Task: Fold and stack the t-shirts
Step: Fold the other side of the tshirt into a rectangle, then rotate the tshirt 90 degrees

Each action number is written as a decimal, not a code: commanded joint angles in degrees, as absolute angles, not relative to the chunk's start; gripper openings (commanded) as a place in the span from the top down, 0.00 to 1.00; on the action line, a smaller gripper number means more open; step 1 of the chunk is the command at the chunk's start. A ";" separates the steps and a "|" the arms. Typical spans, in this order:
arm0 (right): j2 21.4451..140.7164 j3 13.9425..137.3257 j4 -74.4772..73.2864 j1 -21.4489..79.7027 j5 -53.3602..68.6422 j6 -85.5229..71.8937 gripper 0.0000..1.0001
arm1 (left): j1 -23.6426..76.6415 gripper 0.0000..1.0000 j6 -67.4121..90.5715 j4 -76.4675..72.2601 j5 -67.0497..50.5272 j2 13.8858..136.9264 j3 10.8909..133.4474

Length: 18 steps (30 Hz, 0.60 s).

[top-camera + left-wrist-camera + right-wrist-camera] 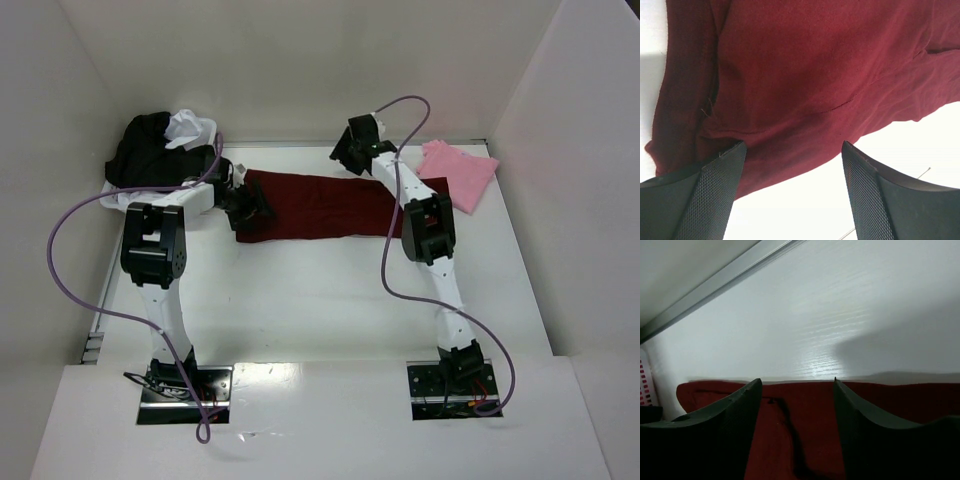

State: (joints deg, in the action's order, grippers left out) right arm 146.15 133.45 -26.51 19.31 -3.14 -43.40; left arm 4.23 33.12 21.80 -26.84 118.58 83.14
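White desk, walled on three sides, with two arms reaching in from its near edge; a dark maroon t-shirt lies across the back half, folded into a long flat band running left to right. Likely trouble: both sets of jaws are released, so a pinch might catch only the top layer and a lift would peel the fold open; a lopsided pull from one end could also skew the band or drag it toward the heap of black and white t-shirts in the back left corner, or toward the folded pink t-shirt at the back right. The left arm bends over the band's left end; its jaws stand wide apart and empty, straddling the hem at that end, with cloth beyond the tips and bare desk nearer the camera. The right arm reaches to the band's far side, near the middle of its length; its jaws are parted, gripping nothing, low over the cloth, with the far edge just ahead between them.
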 commanded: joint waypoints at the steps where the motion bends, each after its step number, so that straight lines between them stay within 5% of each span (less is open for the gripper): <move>1: 139.48 128.97 -24.32 20.83 -2.90 -40.87 0.31 | 3.96 0.15 31.99 23.20 -26.37 119.62 85.55; 6: 125.76 112.40 -17.71 19.69 -2.90 -25.32 0.01 | 3.96 0.03 34.23 24.73 -25.23 115.53 91.02; 18: 97.57 84.98 -8.81 7.21 7.45 -1.00 0.01 | 6.95 0.00 63.21 9.32 -17.27 108.81 86.66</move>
State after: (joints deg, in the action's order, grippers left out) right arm 107.01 91.82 -14.28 10.81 2.92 -14.37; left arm 4.74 48.54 16.13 -22.94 110.69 88.74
